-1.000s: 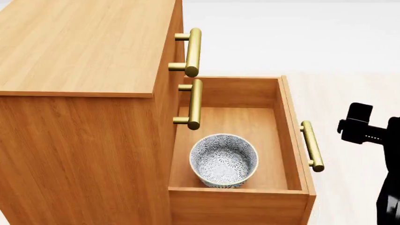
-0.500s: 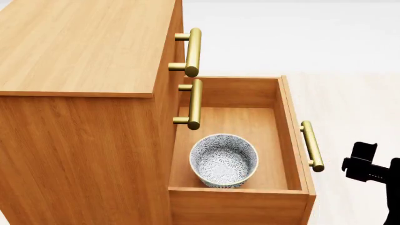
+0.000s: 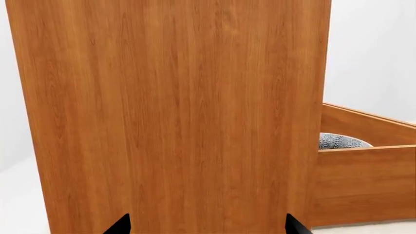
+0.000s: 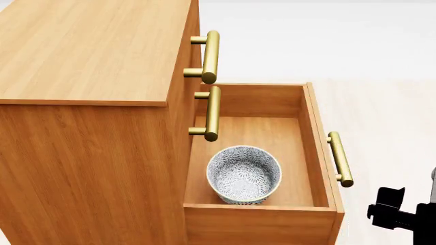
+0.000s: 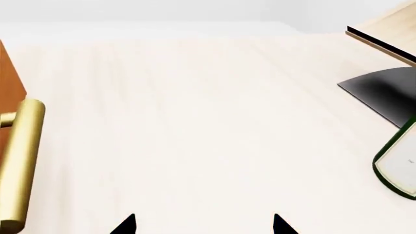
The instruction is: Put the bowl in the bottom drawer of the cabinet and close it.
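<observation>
The bowl [image 4: 244, 174] sat upright inside the bottom drawer [image 4: 310, 145], which stood pulled out from the cabinet [image 4: 89, 76] at lower centre of the head view. The right claw [image 5: 202, 225] hung empty, tips spread, beside the drawer's handle [image 4: 340, 158]. The left claw [image 3: 204, 225], likewise spread and empty, faced the cabinet's side.

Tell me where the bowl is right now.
In the head view the bowl sits upright inside the open bottom drawer, at its near end, just right of the cabinet.
</observation>
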{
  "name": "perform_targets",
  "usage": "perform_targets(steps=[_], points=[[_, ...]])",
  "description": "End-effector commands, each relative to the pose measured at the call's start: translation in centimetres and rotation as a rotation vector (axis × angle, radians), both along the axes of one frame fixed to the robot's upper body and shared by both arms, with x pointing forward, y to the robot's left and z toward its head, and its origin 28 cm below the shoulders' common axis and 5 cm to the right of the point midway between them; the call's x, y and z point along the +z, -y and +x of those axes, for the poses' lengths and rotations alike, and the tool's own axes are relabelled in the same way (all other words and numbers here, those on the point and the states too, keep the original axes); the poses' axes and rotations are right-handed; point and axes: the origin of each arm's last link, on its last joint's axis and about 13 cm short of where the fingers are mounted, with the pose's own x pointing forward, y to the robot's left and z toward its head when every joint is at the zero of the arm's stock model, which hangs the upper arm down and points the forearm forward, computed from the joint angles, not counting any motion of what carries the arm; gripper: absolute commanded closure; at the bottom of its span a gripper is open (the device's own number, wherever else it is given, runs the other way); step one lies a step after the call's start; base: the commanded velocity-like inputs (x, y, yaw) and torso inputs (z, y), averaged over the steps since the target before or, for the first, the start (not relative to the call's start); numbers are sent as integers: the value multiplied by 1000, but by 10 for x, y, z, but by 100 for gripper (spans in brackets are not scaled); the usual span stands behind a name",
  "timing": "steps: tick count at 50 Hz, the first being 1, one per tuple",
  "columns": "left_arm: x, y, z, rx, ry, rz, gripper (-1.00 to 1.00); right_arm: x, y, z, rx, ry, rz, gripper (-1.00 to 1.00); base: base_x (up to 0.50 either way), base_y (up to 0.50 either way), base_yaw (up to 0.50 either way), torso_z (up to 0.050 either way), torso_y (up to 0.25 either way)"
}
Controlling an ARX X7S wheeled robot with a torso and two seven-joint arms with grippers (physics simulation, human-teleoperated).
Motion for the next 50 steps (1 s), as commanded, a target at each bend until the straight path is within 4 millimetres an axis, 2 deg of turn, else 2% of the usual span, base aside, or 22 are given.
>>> perform_targets(steps=[1,5,9,33,50], points=[[0,0,0,-4,-1,1,-100,-12,-1,-4,9,-21,-54,-100,0,0,0,0,0],[0,1,-1,-19,-24,46,-100,-15,-3,-4,14,-26,-65,-100,0,0,0,0,0],[2,-1,-1,-12,-3,-35,-100,-17,-3,-4,13,-30,-69,-100,0,0,0,0,0],[1,0,0,-7,-1,-8,-100,-17,-17,-3,76,-37,-38,-100,0,0,0,0,0],[0,0,0,-8,0,-11,-100,-28,-28,0,117,-60,-53,-100,0,0,0,0,0]])
